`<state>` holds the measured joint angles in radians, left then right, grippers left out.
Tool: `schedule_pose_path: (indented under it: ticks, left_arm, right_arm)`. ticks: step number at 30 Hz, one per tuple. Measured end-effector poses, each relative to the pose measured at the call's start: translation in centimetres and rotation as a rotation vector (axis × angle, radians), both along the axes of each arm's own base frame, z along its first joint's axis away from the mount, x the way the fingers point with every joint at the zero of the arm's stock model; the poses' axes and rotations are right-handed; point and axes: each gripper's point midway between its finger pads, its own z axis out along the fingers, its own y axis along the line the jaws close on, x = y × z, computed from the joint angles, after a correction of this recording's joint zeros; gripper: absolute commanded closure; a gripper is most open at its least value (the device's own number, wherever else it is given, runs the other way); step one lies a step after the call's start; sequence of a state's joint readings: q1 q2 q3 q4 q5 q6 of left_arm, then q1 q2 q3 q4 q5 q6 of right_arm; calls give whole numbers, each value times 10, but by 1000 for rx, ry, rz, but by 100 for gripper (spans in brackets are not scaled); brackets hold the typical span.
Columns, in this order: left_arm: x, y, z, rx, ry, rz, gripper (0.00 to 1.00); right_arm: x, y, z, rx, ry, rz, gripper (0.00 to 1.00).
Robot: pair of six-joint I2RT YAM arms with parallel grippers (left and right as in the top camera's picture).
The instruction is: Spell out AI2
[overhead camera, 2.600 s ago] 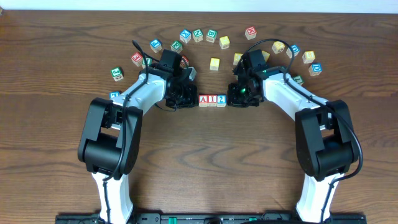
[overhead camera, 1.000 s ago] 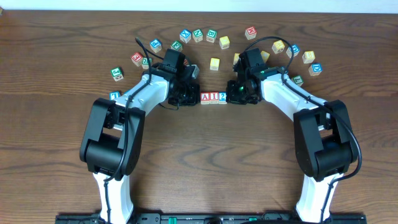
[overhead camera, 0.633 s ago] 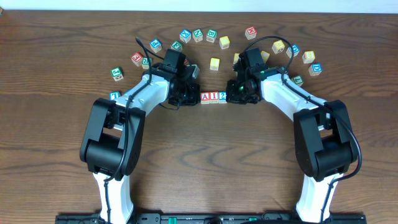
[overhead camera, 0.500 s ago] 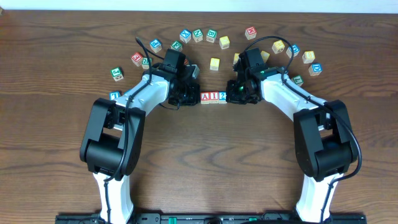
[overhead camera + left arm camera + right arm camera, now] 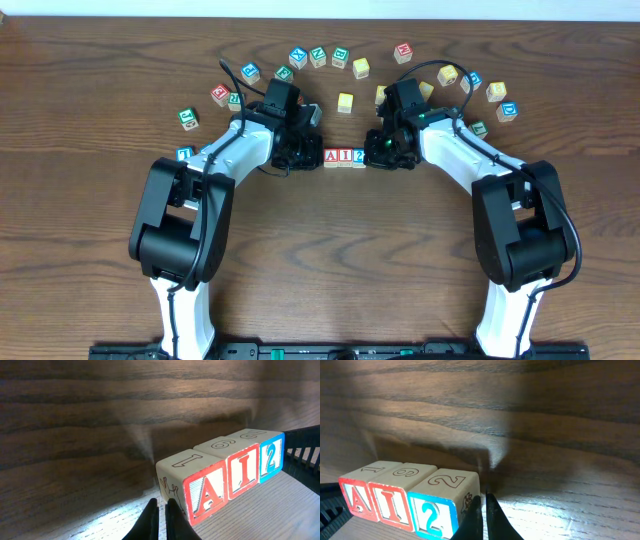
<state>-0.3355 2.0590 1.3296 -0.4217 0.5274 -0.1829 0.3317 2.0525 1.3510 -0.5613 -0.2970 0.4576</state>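
Three cubes stand in a touching row at the table's middle: red "A" cube (image 5: 330,156), red "I" cube (image 5: 344,156), blue "2" cube (image 5: 358,156). In the left wrist view the A cube (image 5: 202,494), I cube (image 5: 243,472) and 2 cube (image 5: 270,457) read left to right. My left gripper (image 5: 161,505) is shut and empty, its tips against the A cube's left side; overhead it sits just left of the row (image 5: 310,155). My right gripper (image 5: 482,500) is shut and empty beside the 2 cube (image 5: 435,515), just right of the row (image 5: 372,156).
Several other letter cubes lie in an arc behind the arms, among them a plain yellow cube (image 5: 345,102), a yellow cube (image 5: 361,68), a red one (image 5: 403,52) and green ones (image 5: 187,119). Both arms flank the row closely.
Since 2.6 s ago the row of three cubes and both grippers shifted slightly towards the far side. In the last second nothing has visibly moved.
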Motion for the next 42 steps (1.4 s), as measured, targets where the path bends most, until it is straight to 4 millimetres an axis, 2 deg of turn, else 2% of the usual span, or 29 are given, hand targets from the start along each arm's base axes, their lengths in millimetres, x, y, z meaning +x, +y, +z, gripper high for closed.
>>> schedule_pose_path:
  ticks: [19, 29, 33, 35, 38, 41, 42]
  left_arm:
    - [0, 0, -1, 6, 3, 12, 93]
    - [6, 14, -7, 79, 14, 108, 93]
    - [-2, 29, -12, 164, 56, 136, 93]
    - [-7, 40, -9, 228, 74, 152, 93]
    - [-8, 53, 6, 297, 57, 167, 93]
    - [-1, 59, 35, 318, -15, 175, 93]
    - [2, 60, 51, 314, -57, 178, 93]
  right_arm:
    - [-2, -6, -3, -23, 30, -70, 99]
    - [-2, -9, -4, -37, 38, -99, 99]
    - [-2, -10, -4, -37, 38, -103, 99]
    - [-1, -11, -2, -40, 35, -106, 99]
    - [3, -17, 7, -50, 10, -120, 99]
    - [9, -28, 29, -59, -46, -139, 99]
    - [13, -33, 42, -61, -77, -144, 99]
